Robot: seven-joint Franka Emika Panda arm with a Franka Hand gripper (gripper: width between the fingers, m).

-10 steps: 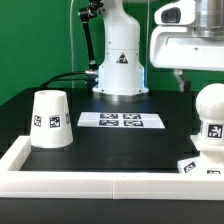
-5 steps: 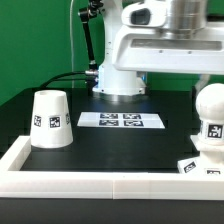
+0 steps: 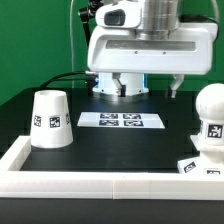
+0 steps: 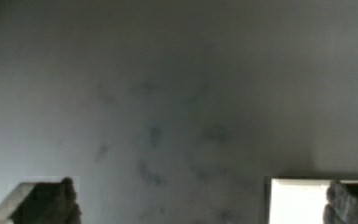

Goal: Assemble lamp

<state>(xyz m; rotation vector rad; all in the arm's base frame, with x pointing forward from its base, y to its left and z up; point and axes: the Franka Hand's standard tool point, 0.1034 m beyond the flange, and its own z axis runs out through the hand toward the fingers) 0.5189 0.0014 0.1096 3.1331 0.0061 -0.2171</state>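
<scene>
Arm [image 3: 140, 45] raised, wrist pointing down; claw [image 4: 197, 205] empty, fingers [image 4: 43, 203] spread wide.

one shade [image 3: 49, 119], one bulb [image 3: 212, 103], one base [image 3: 207, 160], one marker board [image 3: 120, 121] showing four tags, one white rail [image 3: 100, 183] along the tabletop [image 3: 120, 148] edge, one arm [image 3: 150, 45].
</scene>
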